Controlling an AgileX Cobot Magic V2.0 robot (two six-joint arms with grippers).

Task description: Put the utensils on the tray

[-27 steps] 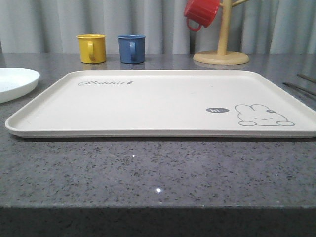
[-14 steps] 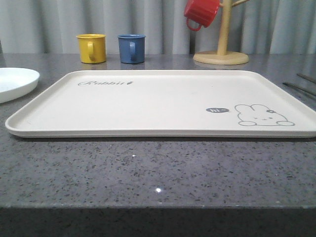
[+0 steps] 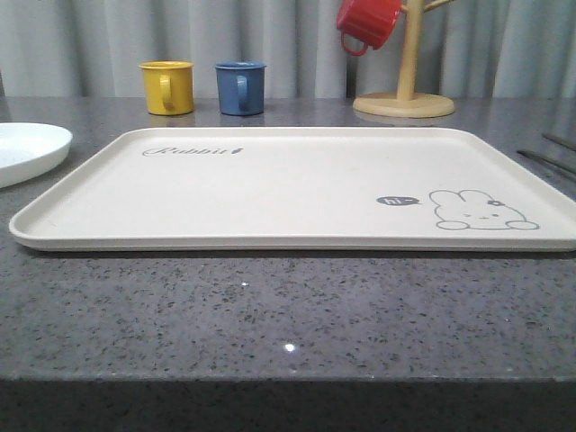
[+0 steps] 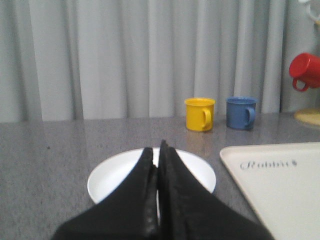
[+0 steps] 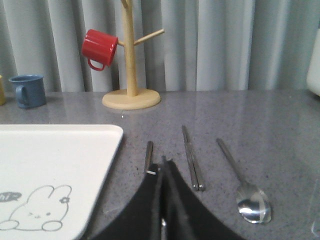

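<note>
Grey curtains hung behind the speckled grey tabletop (image 3: 288, 315) as the cream tray (image 3: 297, 189) lay bare at its middle, nothing yet set on it. To its right, on the stone, my utensils waited: the fork (image 5: 149, 156) lay just beside the tray's edge, partly hidden behind my right claw (image 5: 163, 167), with the pair of chopsticks (image 5: 191, 159) next along and the spoon (image 5: 245, 185) farthest out, all three roughly parallel and close together. My right claw was held level, raised in front of the fork's handle, with its jaws pressed together and gripping nothing. To the tray's left the white plate (image 4: 120, 172) sat on the tabletop, and my left claw (image 4: 158, 155) pointed at it, likewise closed and empty.

I judged the main risks to be these. Thin, flat metal on hard stone offered little for my fingertips to get under, so a pinch could skid off or flick the fork against the tray's rim. The chopsticks lay near enough that spreading jaws might nudge them, or take only one of the pair. The plate's shallow rim could slip from a narrow grip and tilt.

Farther back stood the yellow cup (image 3: 167, 87) and blue cup (image 3: 239, 87), and the wooden mug tree (image 5: 131, 65) with its red cup (image 5: 99, 48), which I thought well clear of either reach.
</note>
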